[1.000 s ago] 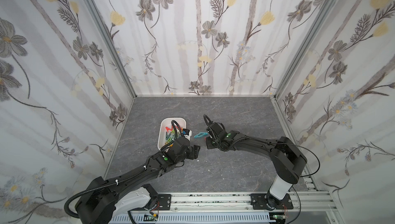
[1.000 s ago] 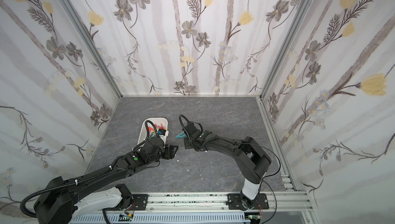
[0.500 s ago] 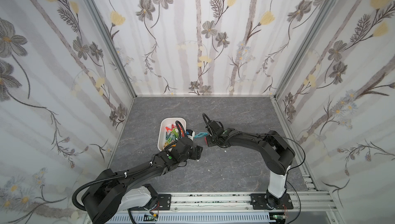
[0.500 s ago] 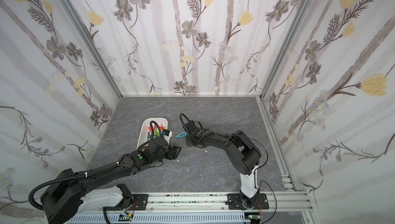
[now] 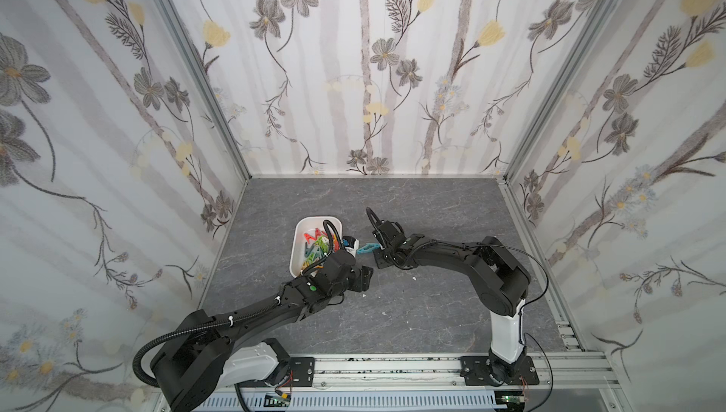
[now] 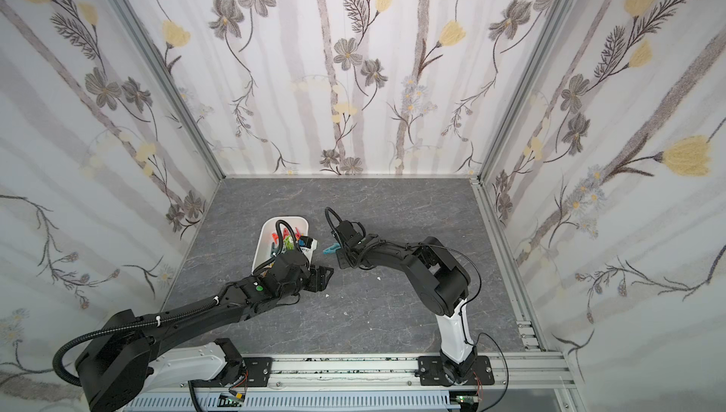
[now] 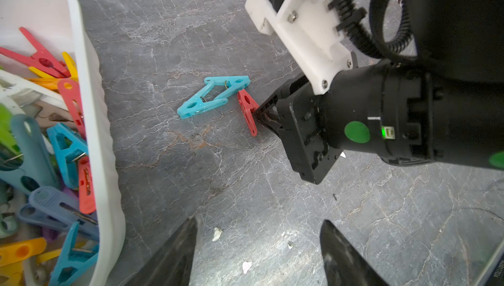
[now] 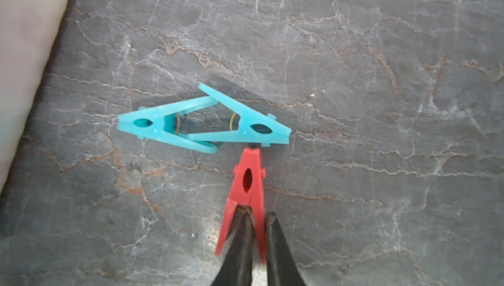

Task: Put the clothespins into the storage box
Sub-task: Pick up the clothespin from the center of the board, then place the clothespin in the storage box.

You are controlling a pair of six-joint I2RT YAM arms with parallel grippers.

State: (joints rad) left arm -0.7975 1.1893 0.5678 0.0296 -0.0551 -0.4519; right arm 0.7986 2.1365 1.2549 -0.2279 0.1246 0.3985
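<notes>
The white storage box point(image 5: 295, 242) point(image 6: 260, 242) point(image 7: 91, 85) stands at the left of the floor and holds several coloured clothespins point(image 5: 314, 247) point(image 7: 68, 145). Just to its right, two turquoise clothespins point(image 8: 204, 123) point(image 7: 214, 96) point(image 5: 365, 248) lie hooked together on the floor. A red clothespin point(image 8: 246, 178) point(image 7: 246, 110) lies against them. My right gripper point(image 8: 257, 212) point(image 5: 379, 251) is shut on one leg of the red pin, with one finger between its legs. My left gripper point(image 7: 259, 222) point(image 5: 365, 276) hovers open over bare floor beside the box's near corner, with nothing between its fingers.
Small white flecks point(image 7: 246, 267) dot the grey stone-patterned floor point(image 5: 412, 312). Flowered walls close in three sides, and a metal rail point(image 5: 393, 367) runs along the front. My two arms meet close together beside the box.
My right gripper's jaws have closed on the red clothespin. The right forearm has drawn in a little toward the box. The left gripper stays open, shifted only slightly.
</notes>
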